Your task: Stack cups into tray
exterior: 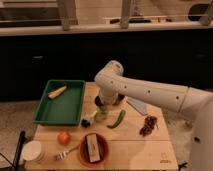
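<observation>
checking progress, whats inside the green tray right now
Only a pale yellow corn-like item lies in the tray; nothing covers its floor. The end effector is outside, at the pale green cup.
</observation>
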Controlling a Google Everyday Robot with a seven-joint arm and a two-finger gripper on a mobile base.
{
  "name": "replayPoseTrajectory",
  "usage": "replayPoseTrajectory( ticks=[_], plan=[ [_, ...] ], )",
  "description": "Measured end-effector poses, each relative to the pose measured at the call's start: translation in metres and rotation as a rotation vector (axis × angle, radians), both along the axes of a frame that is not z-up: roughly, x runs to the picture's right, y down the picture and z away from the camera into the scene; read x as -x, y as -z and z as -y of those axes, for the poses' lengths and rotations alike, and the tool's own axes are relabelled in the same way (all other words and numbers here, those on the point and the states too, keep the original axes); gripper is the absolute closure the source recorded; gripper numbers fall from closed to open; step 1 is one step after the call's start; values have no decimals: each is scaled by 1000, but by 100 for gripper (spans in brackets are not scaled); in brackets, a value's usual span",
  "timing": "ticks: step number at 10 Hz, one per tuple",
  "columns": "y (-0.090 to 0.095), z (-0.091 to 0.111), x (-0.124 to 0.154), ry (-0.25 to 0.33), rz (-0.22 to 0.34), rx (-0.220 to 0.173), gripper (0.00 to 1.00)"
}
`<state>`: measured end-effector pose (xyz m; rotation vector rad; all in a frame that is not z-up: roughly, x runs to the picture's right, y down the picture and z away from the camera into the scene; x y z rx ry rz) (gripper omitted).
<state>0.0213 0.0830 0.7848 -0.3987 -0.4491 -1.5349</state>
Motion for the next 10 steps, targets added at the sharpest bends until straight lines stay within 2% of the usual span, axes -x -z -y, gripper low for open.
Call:
replayPoseTrajectory(
  ticks=[1, 4, 5, 8, 9, 10],
  plan=[
    [-1, -1, 0, -1, 1, 5, 97],
    [-3, -3, 2, 8, 10, 21, 69],
    [-3, -4, 4, 8, 17, 24, 56],
    [-5, -4, 6, 7, 22, 21, 28],
    [-6, -4, 6, 5, 24, 20, 21],
    [-6, -4, 6, 5, 26, 19, 20]
  ],
)
